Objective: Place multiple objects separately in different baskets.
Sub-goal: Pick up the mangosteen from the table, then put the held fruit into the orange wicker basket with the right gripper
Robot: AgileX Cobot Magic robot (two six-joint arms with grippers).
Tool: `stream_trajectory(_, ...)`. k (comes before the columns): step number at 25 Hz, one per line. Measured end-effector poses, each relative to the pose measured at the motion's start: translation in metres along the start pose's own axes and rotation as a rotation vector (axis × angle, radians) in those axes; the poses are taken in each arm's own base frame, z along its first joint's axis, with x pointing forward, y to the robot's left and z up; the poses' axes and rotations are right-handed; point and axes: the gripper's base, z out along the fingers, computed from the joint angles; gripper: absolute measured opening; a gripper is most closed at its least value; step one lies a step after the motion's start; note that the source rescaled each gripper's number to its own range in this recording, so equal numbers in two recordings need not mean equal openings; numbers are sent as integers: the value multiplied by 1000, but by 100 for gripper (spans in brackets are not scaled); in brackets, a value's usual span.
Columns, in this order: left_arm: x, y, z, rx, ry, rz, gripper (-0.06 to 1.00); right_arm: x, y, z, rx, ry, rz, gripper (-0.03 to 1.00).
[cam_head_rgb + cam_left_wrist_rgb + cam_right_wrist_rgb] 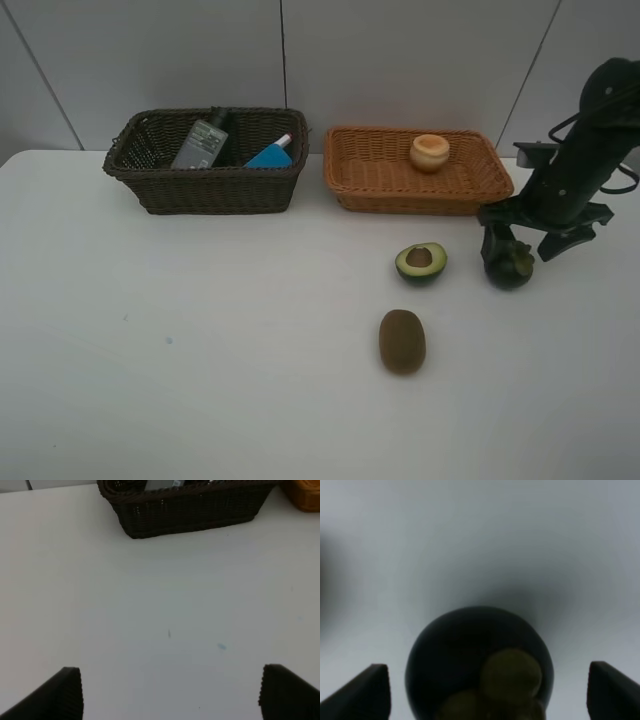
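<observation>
Table: white top (200, 400) is carrying everything, and faint specks are showing on it in the left wrist view.
Left gripper: the left gripper (170, 695) is hanging over bare table with its jaws standing wide apart and holding nothing. Only its own wrist camera is showing it.
Kiwi: brown kiwi (402, 341) is lying nearest the front, apart from the other things.
Avocado half: avocado half (421, 262) is sitting cut face up with its pit showing, just behind the kiwi.
Mangosteen: dark mangosteen (510, 266) is resting on the table to the right of the avocado half. The right arm is covering part of it in the high view, while the right wrist view is showing its greenish calyx lobes.
Right gripper: the right gripper (508, 262) is straddling the mangosteen with its jaws spread. In the wrist view, table is showing between each finger and the fruit.
Dark brown basket: deeper basket (205, 190) is standing at the back left, holding a dark green pump bottle (203, 143), a blue eraser block (268, 158) and a red-ended marker (284, 141).
Light orange basket: shallower basket (420, 195) is standing just beside it, holding an orange-yellow round fruit (430, 152).
Cut off: the left wrist view is clipping both baskets, so their contents are hard to make out there.
Wall: pale panels (400, 60) are closing off the back.
</observation>
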Motion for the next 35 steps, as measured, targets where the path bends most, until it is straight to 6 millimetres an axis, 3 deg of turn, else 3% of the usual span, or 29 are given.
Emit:
stream_trajectory(8, 0, 0, 0, 0, 0, 0, 87, 0, 0, 31, -3, 68, -14, 96)
stream_trajectory(11, 0, 0, 0, 0, 0, 0, 87, 0, 0, 35, -3, 73, -15, 94)
stream_trajectory(13, 0, 0, 0, 0, 0, 0, 87, 0, 0, 35, -3, 72, -17, 77)
stream_trajectory(15, 0, 0, 0, 0, 0, 0, 87, 0, 0, 35, -3, 72, -17, 34)
stream_trajectory(25, 0, 0, 0, 0, 0, 0, 87, 3, 0, 31, -5, 104, -18, 35)
stream_trajectory(30, 0, 0, 0, 0, 0, 0, 87, -3, 0, -7, -1, 16, -18, 35)
stream_trajectory(35, 0, 0, 0, 0, 0, 0, 87, -42, 12, -46, -6, -92, -46, 35)
